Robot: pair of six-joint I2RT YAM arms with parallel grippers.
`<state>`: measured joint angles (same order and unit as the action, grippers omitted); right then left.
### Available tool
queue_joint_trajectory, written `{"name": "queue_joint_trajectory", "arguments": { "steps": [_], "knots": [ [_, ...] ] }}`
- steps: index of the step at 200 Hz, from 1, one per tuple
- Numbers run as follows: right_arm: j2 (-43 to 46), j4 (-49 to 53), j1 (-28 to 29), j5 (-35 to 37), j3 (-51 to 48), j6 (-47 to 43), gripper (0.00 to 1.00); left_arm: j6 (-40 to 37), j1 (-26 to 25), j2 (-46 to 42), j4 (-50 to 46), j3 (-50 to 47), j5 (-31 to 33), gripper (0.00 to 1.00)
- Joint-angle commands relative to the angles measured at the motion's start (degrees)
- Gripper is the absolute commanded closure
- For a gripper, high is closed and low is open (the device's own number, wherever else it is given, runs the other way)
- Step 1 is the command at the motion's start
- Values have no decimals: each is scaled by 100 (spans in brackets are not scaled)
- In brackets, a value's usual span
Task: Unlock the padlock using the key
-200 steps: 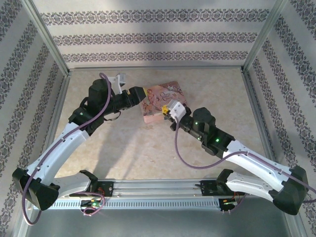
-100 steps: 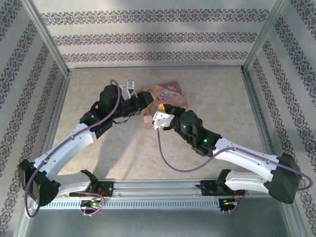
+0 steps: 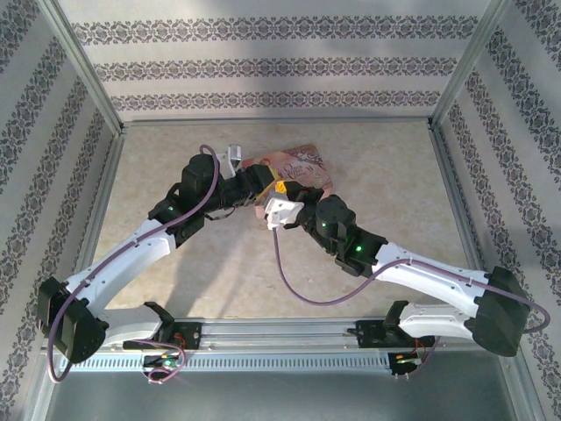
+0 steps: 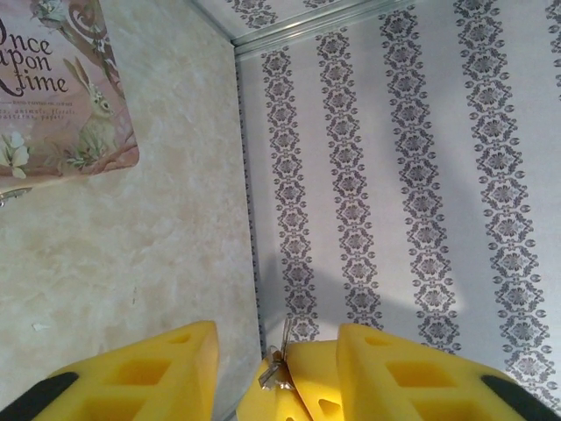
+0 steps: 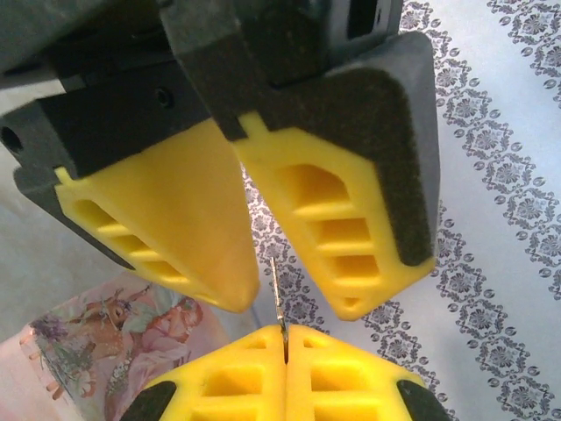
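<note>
Key, a thin silvery metal sliver (image 5: 279, 294), stands pinched in the right gripper's (image 5: 287, 351) closed yellow jaws, its tip between the left gripper's (image 4: 276, 331) spread jaws. Likely a handover: next, the left jaws must close squarely on it.

The left arm (image 3: 131, 254) and right arm (image 3: 421, 272) reached inward from the near corners, so their hands met tip to tip. The left hand (image 4: 276, 333) had its fingers spread apart. The right hand (image 5: 285, 340) had its fingers pressed together, pinching a key (image 5: 278, 294), with its tips at the gap between the left hand's fingers.
</note>
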<state>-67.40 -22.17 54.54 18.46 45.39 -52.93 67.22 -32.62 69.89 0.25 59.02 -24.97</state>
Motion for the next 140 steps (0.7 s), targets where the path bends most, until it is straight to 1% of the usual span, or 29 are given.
{"name": "queue_joint_trajectory", "arguments": {
  "steps": [1,65,69,77,97,104,110,117,128,140],
  "knots": [
    [-65,-239,91,128,194,-59,100,188,-69,44,404,-38,67,66],
    [-55,-261,109,210,145,20,100,318,-69,34,540,-124,231,97],
    [-48,-261,109,215,138,40,99,318,-69,29,541,-132,242,99],
    [-14,-245,109,204,120,78,95,318,-69,25,539,-149,286,100],
    [162,-84,109,101,71,395,82,207,-65,17,490,-152,367,100],
    [264,16,93,8,49,566,75,104,-59,29,470,-136,377,100],
    [376,189,70,-140,48,751,69,-2,-60,26,434,-106,383,100],
    [521,444,19,-353,57,1020,65,-185,-52,34,374,-55,378,100],
    [780,852,-111,-784,74,1560,57,-608,-46,49,214,69,402,100],
    [1036,1188,-332,-1315,69,2121,51,-1110,-44,26,78,201,377,100]
  ]
}}
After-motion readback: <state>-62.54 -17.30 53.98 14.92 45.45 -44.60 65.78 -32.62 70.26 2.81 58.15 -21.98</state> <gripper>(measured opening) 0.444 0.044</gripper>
